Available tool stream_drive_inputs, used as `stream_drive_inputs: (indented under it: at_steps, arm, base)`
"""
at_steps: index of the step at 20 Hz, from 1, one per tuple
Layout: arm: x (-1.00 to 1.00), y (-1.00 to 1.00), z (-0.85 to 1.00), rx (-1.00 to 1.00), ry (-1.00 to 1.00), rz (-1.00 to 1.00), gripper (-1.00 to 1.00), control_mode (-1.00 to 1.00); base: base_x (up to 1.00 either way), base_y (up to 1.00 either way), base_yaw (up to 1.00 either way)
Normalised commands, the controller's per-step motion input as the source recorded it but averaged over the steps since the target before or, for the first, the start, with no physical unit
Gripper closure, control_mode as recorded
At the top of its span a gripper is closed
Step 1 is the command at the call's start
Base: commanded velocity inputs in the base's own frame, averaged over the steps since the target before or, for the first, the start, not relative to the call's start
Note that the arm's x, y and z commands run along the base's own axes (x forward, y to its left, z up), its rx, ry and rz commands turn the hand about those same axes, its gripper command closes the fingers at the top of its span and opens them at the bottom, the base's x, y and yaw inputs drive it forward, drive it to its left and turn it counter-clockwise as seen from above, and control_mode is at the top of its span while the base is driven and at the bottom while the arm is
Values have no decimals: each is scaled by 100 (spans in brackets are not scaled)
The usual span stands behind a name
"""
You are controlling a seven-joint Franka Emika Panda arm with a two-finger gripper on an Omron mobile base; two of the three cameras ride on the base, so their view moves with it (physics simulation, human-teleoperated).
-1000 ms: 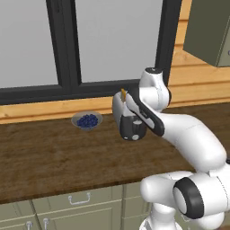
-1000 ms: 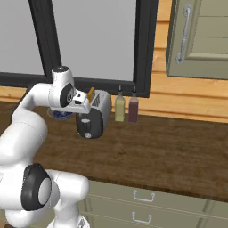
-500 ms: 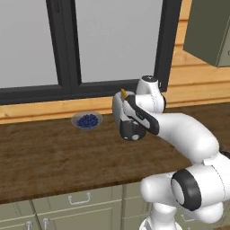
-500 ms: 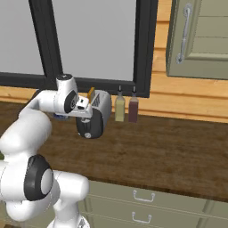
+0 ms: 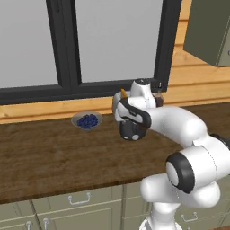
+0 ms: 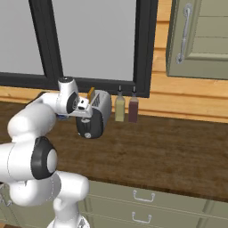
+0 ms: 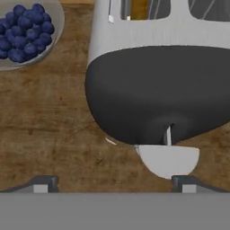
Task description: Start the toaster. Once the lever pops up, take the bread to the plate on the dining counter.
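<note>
The silver toaster (image 7: pixel 148 31) stands on the wood worktop by the window, its black end panel (image 7: pixel 152 90) turned toward me. A bread slice (image 7: pixel 139 8) stands in one slot, its tan corner poking up (image 6: pixel 91 94) (image 5: pixel 124 93). A pale knob (image 7: pixel 168 159) sticks out low on the panel; I cannot pick out the dark lever against the black. My gripper (image 7: pixel 114 185) hangs open just in front of and above that end, holding nothing, one fingertip (image 7: pixel 42 184) on each side of the view. The plate and dining counter are out of view.
A grey bowl of blueberries (image 5: pixel 87 121) (image 7: pixel 24 31) sits left of the toaster. Two bottles (image 6: pixel 120 109) (image 6: pixel 132 109) stand right of it against the wall. A wall cabinet (image 6: pixel 200 35) hangs at the upper right. Green drawers (image 6: pixel 142 196) run under the worktop.
The wrist has dropped a little and swung in closer over the toaster's black end. The jaws have stayed wide apart; the toaster and bread have not moved.
</note>
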Motion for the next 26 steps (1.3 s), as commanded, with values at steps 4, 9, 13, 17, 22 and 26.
stream_drive_inputs:
  at_steps: [4,9,13,17,22,26]
  arm:
    - [30,5,-23,0,0,0,-100,-100]
    - [26,0,-21,0,0,0,-100,-100]
    - [17,0,-19,0,0,0,-100,-100]
    - [-3,-3,-39,0,0,0,-100,-100]
    - [-35,-10,-75,0,-1,0,-100,-100]
    - [-25,-13,-83,0,-2,0,-100,-100]
  base:
    - [0,0,0]
    - [0,0,0]
    - [0,0,0]
    - [0,0,0]
    - [0,0,0]
    - [0,0,0]
